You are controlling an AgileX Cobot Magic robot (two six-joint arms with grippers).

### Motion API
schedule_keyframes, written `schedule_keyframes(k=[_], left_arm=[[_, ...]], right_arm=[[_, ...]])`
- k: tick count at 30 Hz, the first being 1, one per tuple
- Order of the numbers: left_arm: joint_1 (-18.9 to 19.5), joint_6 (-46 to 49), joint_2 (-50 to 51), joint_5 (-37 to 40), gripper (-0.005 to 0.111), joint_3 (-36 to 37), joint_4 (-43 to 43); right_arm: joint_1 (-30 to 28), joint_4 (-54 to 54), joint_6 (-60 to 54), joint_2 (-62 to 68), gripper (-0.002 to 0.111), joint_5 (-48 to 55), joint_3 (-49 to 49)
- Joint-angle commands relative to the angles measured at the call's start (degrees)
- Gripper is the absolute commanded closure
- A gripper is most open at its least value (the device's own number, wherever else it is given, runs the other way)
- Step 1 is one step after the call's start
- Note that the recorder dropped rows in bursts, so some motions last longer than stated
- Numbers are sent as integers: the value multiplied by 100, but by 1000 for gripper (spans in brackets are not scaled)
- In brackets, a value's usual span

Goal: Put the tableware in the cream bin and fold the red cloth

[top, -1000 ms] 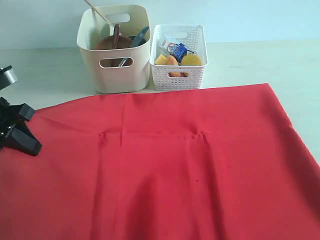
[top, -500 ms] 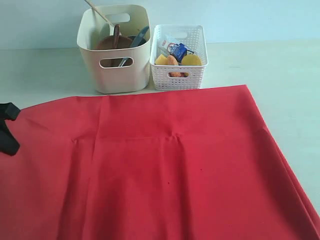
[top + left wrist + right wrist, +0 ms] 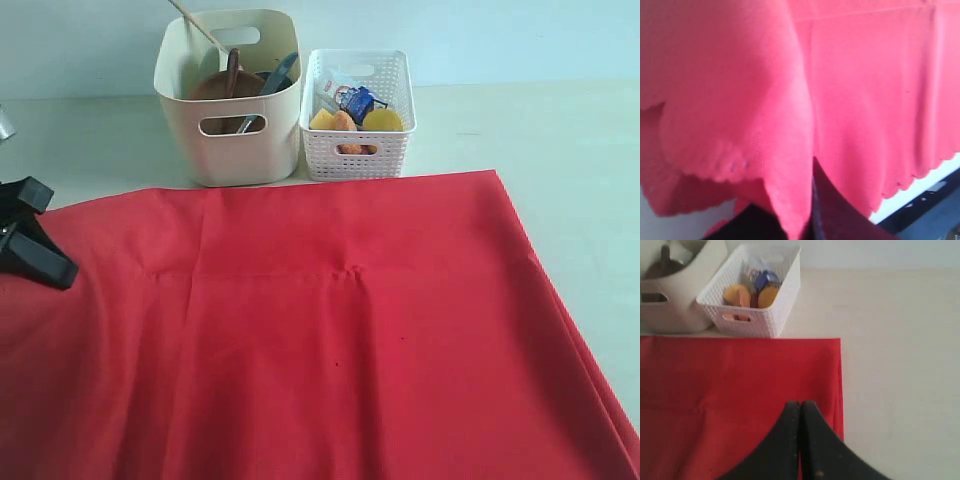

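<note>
The left gripper [image 3: 812, 205] sits low at the left edge of the large bright red fabric cloth [image 3: 350, 330] spread on the bench [image 3: 560, 140], jaws closed on a scalloped fold that hides their tips. The right gripper [image 3: 800, 412] points at the cloth's right edge, jaws pressed together. The wall of the tall cream plastic bin [image 3: 230, 155] hides most of the tableware [image 3: 235, 80].

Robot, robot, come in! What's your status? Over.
Left pincer shut on red cloth edge. Right pincer shut, above cloth. Tableware in cream bin; cloth spread out. Nothing on it.
</note>
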Motion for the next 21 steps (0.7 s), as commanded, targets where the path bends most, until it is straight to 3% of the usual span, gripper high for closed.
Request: schedule_keyframes(k=[1, 21], left_arm=[[10, 279, -57, 146, 107, -42, -581], [-2, 474, -57, 198, 107, -42, -1628]], right_arm=[[13, 79, -191, 974, 108, 226, -164], [177, -71, -287, 4371, 108, -228, -1051]])
